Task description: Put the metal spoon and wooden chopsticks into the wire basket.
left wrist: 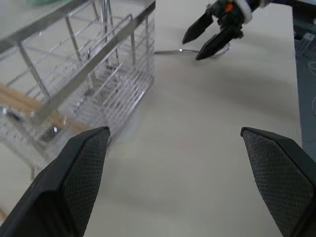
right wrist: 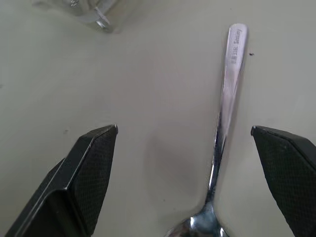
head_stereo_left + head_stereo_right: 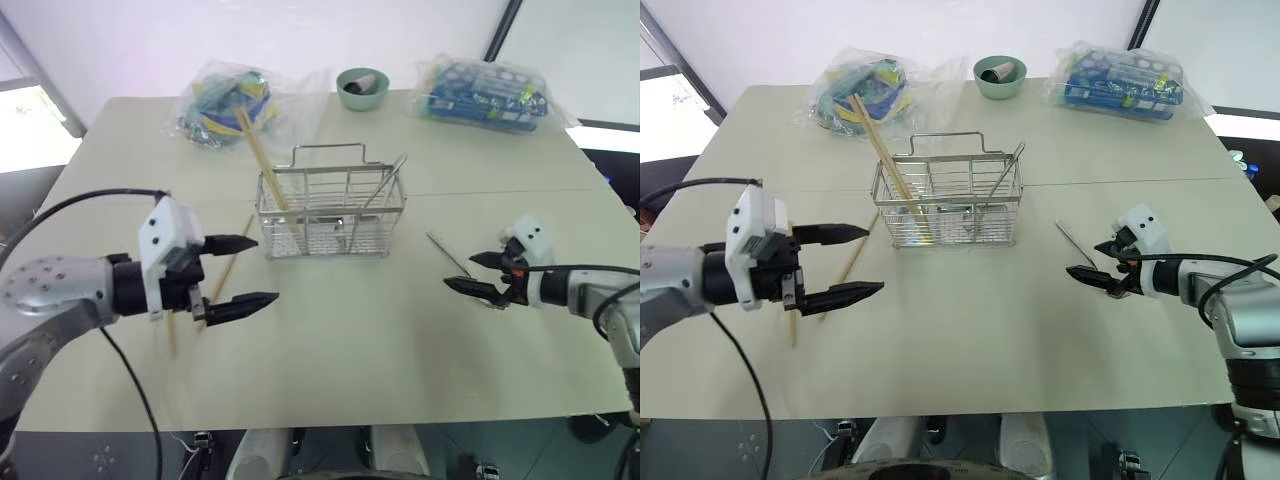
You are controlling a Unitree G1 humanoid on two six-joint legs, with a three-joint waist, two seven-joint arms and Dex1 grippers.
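Right tool (image 3: 478, 277) wide, straddling the spoon (image 2: 224, 123) flat on the table (image 3: 350, 350), lined up to grasp. Left tool (image 3: 245, 272) wide, empty, over loose chopsticks (image 3: 228, 268) beside the basket (image 3: 330, 212).

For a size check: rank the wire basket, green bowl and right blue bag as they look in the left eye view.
1. Wire basket
2. Blue bag, not far behind; it sits farther back, so true size is unsure
3. Green bowl
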